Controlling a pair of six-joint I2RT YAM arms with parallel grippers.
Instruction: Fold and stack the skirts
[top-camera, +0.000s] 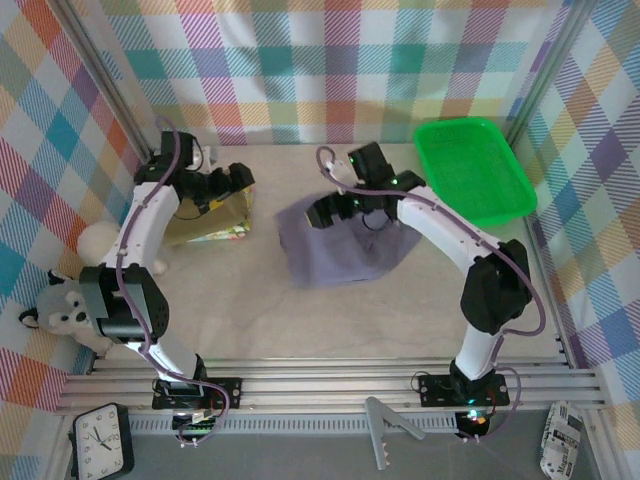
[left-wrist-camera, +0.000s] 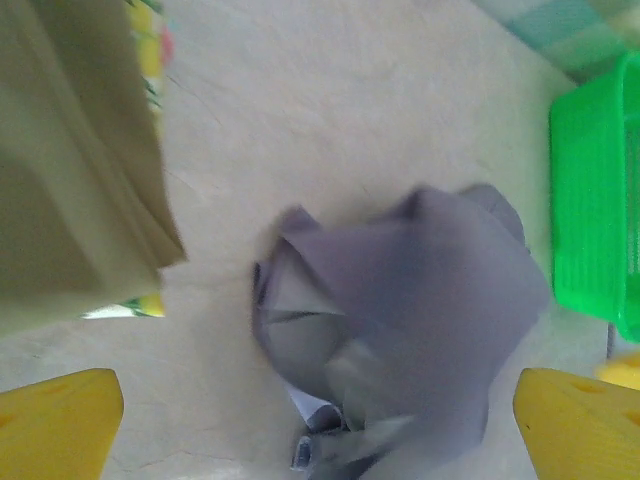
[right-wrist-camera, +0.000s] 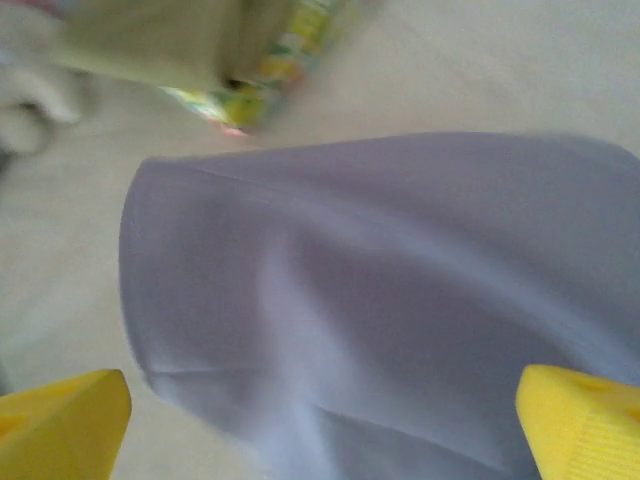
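A lavender-grey skirt (top-camera: 340, 248) lies crumpled in the middle of the table. My right gripper (top-camera: 322, 211) hovers over its left upper edge, jaws wide. In the right wrist view the yellow fingertips (right-wrist-camera: 62, 428) stand far apart and the lavender skirt (right-wrist-camera: 380, 300) spreads beneath them, ungripped. An olive-khaki skirt (top-camera: 205, 222) lies folded at the left on top of a yellow-green floral skirt (top-camera: 238, 233). My left gripper (top-camera: 240, 180) is open above this stack's far right corner. The left wrist view shows the olive skirt (left-wrist-camera: 70, 170) and the lavender skirt (left-wrist-camera: 420, 300).
A green plastic tray (top-camera: 470, 170) stands at the back right, close to the lavender skirt's right side. White and grey plush toys (top-camera: 70, 305) sit along the left wall. Plaid walls close in the table on three sides. Aluminium rails (top-camera: 330, 385) run along the near edge.
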